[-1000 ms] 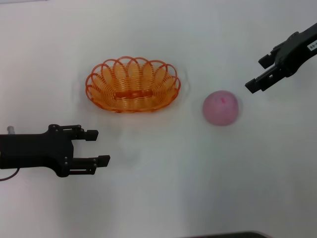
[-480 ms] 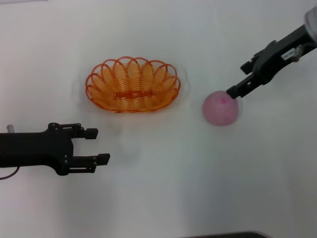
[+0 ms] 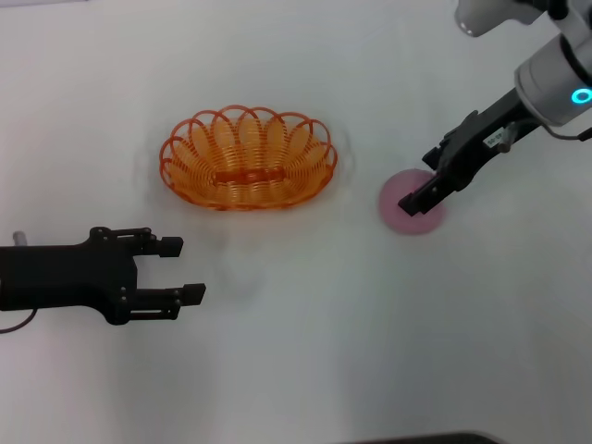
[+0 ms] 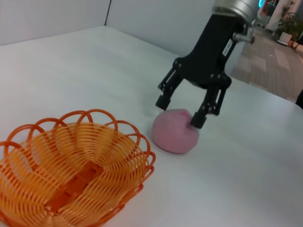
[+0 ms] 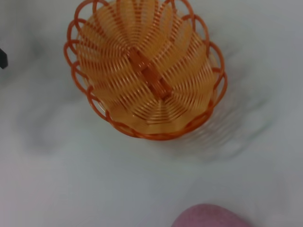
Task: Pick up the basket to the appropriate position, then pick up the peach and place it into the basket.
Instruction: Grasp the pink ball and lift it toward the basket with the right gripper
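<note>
the round, pale pink peach [image 3: 407, 209] sits on the white tabletop [image 3: 305, 351], to the robot's right of the basket and well apart from it. its skin looks smooth and matte, a soft ball shape, with its top partly covered in the head view. in the right wrist view only a curved pink sliver of it [image 5: 210, 218] shows at the picture's edge.

the right gripper [image 4: 181, 113] is directly over the peach, its two black fingers spread wide, one on each side of the fruit. from the left wrist view the fingertips [image 4: 197, 120] seem to touch or nearly touch the upper surface, though contact is hard to confirm; the peach rests on the table and is not gripped.

the oval, shallow orange basket of looped plastic wire [image 3: 248, 159], with its scalloped rim, stands upright on the table with nothing in it. nothing lies between basket and peach.

the left gripper [image 3: 180, 271] hangs near the table's close side, below the basket in the head view and apart from it, its fingers parted and holding nothing.
</note>
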Controlling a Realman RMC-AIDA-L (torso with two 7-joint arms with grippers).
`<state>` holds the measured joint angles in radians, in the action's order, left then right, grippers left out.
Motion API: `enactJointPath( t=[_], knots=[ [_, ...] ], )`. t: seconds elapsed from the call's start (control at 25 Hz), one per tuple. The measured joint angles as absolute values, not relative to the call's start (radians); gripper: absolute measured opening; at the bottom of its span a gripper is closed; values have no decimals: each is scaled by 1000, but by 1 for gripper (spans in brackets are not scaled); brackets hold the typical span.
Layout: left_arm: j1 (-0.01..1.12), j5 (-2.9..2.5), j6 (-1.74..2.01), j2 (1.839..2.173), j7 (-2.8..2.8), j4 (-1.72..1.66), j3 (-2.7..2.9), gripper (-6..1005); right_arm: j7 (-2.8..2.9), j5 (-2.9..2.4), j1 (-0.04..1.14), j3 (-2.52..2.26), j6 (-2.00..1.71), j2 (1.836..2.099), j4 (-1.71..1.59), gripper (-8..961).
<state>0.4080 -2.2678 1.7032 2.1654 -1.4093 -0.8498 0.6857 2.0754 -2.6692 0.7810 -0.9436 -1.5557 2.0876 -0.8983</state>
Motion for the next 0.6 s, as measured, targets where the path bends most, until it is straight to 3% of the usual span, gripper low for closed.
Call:
enactJointPath(
  t=[0.6],
  knots=[
    [406,-2246,1696,2166,-1404,-842,686,750,2075,-2660,785,-971,-1541,2089,-882,882]
  ],
)
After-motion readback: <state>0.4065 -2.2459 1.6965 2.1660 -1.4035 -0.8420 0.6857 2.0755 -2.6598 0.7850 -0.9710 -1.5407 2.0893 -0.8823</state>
